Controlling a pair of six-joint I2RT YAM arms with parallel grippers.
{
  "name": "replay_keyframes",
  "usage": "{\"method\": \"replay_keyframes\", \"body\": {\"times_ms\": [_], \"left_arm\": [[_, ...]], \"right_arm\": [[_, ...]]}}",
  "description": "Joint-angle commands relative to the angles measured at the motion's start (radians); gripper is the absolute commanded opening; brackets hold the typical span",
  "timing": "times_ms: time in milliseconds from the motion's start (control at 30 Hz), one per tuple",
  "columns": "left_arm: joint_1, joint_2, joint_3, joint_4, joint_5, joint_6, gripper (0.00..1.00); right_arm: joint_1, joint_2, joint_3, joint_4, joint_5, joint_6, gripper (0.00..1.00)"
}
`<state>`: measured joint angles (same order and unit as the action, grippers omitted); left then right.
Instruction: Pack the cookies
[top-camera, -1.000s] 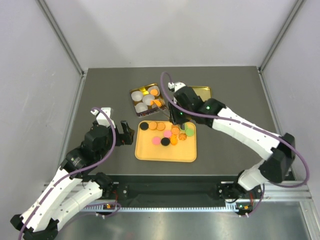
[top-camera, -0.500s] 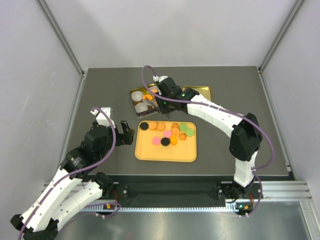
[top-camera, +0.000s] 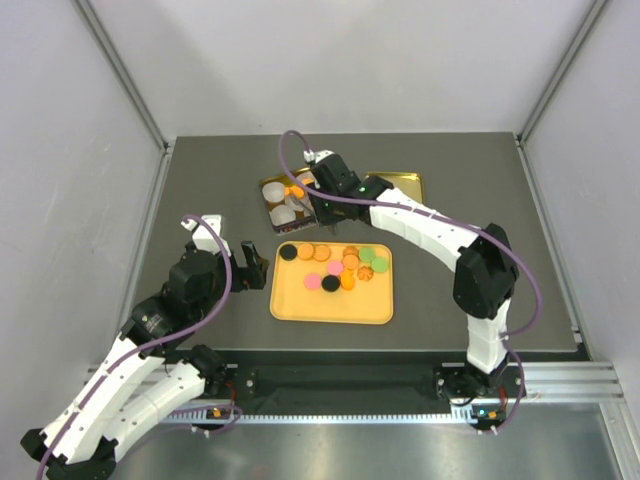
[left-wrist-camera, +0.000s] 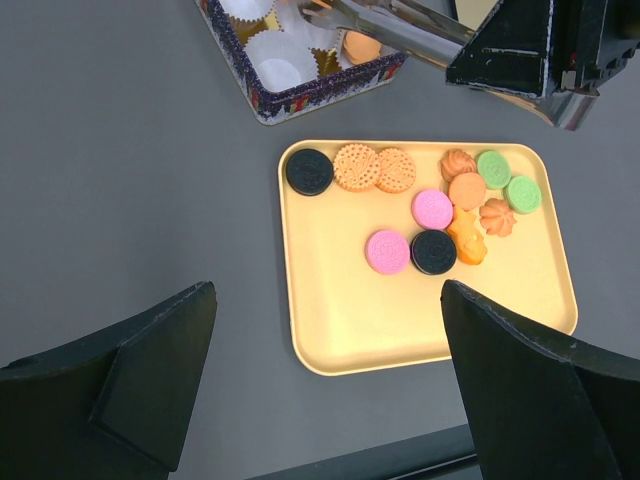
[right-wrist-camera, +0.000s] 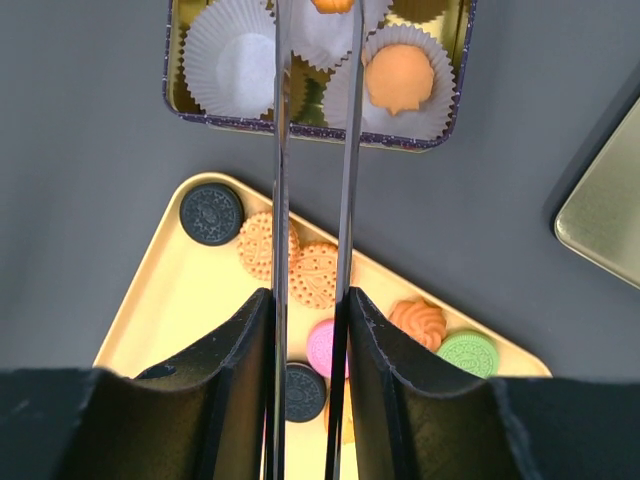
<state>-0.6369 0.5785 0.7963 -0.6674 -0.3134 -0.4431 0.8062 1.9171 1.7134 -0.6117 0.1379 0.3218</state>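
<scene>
Right gripper works tongs over the tin; left gripper idle by the tray.

Left gripper (left-wrist-camera: 328, 295) hangs over the desk (left-wrist-camera: 120, 180) at the near-left of the yellow tray (left-wrist-camera: 340, 350), jaws spread wide, holding nothing. Loose cookies (left-wrist-camera: 432, 209) lie in the tray's far half: orange, pink, green and black, several touching. Right gripper (right-wrist-camera: 310, 300) is clamped narrow on metal tongs (right-wrist-camera: 280, 200). The blades reach past the tray's far edge to the open tin (right-wrist-camera: 310, 139) just beyond. An orange cookie (right-wrist-camera: 335, 4) sits between the tong tips, above the white paper cups (right-wrist-camera: 232, 55). A second orange cookie (right-wrist-camera: 398, 77) lies in a neighbouring cup. A gold lid (top-camera: 400, 183) rests on the desk farther right.
</scene>
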Motion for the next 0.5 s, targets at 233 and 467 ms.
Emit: {"method": "replay_keyframes", "body": {"times_ms": [233, 467], "left_arm": [[-0.003, -0.005, 0.003, 0.005, -0.012, -0.003, 0.99], [-0.003, -0.002, 0.003, 0.005, -0.012, -0.003, 0.99]], "right_arm": [[-0.012, 0.020, 0.060, 0.044, 0.029, -0.003, 0.29], [-0.012, 0.019, 0.061, 0.040, 0.029, -0.006, 0.36]]}}
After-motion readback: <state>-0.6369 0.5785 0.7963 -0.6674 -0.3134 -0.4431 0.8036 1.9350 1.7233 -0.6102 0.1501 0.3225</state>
